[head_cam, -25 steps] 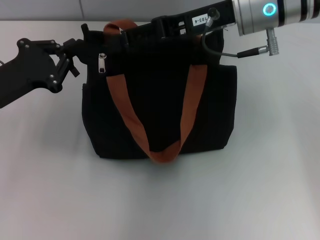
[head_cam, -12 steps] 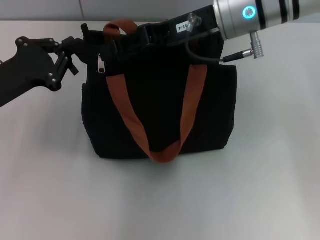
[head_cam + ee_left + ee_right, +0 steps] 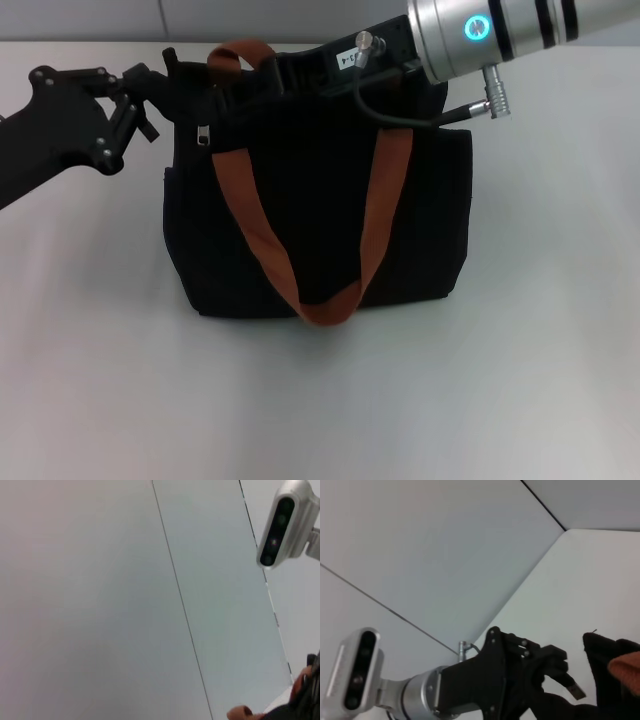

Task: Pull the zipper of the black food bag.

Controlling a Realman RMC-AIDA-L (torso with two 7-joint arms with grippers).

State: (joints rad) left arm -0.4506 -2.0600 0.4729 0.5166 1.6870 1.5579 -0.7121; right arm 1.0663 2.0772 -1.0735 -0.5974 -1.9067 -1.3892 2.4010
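The large, boxy black fabric food bag stands upright on the white table in front of me, one orange-brown webbing handle drooping down its near face. Along its top edge, at my left corner, the small silver metal zipper pull peeks out just beneath my black left gripper, which is clamped on that corner. My right gripper reaches across the bag's top from the other side, its black fingers lost against the dark fabric near the handle, so I cannot tell their state.
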